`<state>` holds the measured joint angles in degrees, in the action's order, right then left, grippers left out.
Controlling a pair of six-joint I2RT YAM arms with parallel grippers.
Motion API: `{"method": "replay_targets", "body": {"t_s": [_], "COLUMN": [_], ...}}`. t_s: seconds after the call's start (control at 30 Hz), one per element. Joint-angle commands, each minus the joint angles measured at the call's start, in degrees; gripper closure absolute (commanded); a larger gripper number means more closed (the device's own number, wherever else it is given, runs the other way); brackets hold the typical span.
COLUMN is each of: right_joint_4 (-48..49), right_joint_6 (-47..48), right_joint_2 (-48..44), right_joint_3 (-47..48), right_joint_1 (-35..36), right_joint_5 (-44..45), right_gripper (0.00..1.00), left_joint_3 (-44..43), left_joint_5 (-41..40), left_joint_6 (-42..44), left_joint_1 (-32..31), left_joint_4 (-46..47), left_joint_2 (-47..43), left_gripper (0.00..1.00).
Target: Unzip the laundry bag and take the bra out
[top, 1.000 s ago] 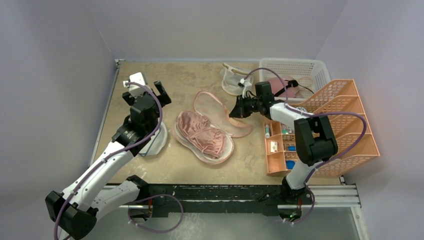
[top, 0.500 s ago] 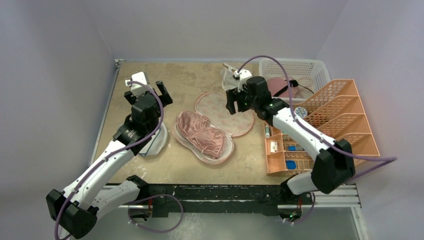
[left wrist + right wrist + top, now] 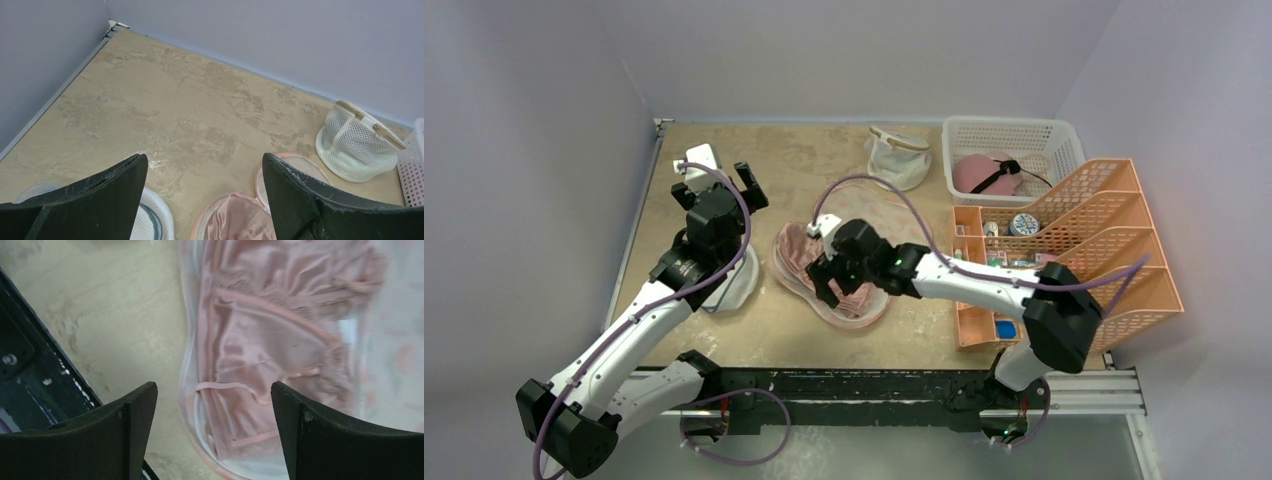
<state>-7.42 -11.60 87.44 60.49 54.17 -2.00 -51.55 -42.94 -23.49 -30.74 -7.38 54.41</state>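
While the right gripper (image 3: pixel 827 288) hovers wide open and empty, the bra (image 3: pixel 272 335) looks soft and slippery; pinch its strap (image 3: pixel 225 386).

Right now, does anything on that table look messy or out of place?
Only mildly: the laundry bag lies unzipped with the bra crumpled inside, one strap looping loose, under the open right hand. At the back, the white mesh pouch sits tipped, rim slanted.
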Motion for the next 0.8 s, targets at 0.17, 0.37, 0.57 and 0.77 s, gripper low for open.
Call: {"method": "replay_targets", "body": {"t_s": [0.17, 0.37, 0.57, 0.77], "right_joint_4": [-3.55, -4.23, -4.39, -4.07], "right_joint_6": [-0.96, -2.07, -2.59, -2.55], "right_joint_2": [8.98, 10.23, 11.71, 13.41], "right_joint_3": [5.11, 5.28, 5.53, 6.54], "right_joint_1": [9.13, 9.20, 9.23, 9.22], "right_joint_5": [10.42, 14.34, 16.60, 17.59], "right_gripper": [0.13, 0.23, 0.38, 0.42], "left_joint_3": [-2.06, -2.13, -2.12, -2.19], "left_joint_5": [-1.01, -0.75, -0.66, -0.48], "left_joint_6": [-0.51, -0.51, -0.38, -0.42], "left_joint_1": [0.46, 0.42, 0.42, 0.42], "left_joint_4": [1.71, 1.66, 1.66, 1.66], "left_joint_2": [-0.65, -0.58, -0.58, -0.35], "left_gripper": [0.16, 0.16, 0.16, 0.16]}}
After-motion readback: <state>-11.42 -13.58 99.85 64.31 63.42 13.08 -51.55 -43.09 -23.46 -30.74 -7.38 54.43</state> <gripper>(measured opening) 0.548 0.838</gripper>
